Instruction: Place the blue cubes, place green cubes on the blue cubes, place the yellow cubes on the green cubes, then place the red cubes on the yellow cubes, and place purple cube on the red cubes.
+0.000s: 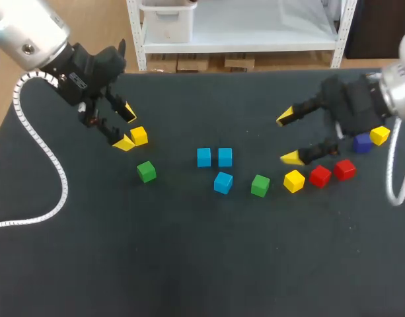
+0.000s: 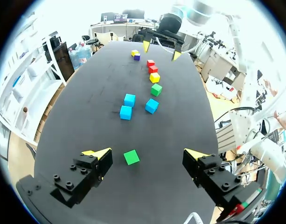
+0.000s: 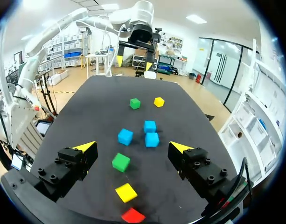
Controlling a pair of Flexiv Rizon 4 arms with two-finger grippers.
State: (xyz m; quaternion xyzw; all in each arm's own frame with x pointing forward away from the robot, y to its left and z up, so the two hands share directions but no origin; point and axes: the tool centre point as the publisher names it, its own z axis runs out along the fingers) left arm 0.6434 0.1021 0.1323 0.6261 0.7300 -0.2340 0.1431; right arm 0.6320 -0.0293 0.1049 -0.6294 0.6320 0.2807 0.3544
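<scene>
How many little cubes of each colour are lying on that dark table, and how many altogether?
blue cubes: 3
green cubes: 2
yellow cubes: 3
red cubes: 2
purple cube: 1
Total: 11

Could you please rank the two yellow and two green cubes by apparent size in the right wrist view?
Largest: near yellow cube
Next: near green cube
Smallest, alike: far green cube and far yellow cube
Nearness likely explains the differences.
</scene>
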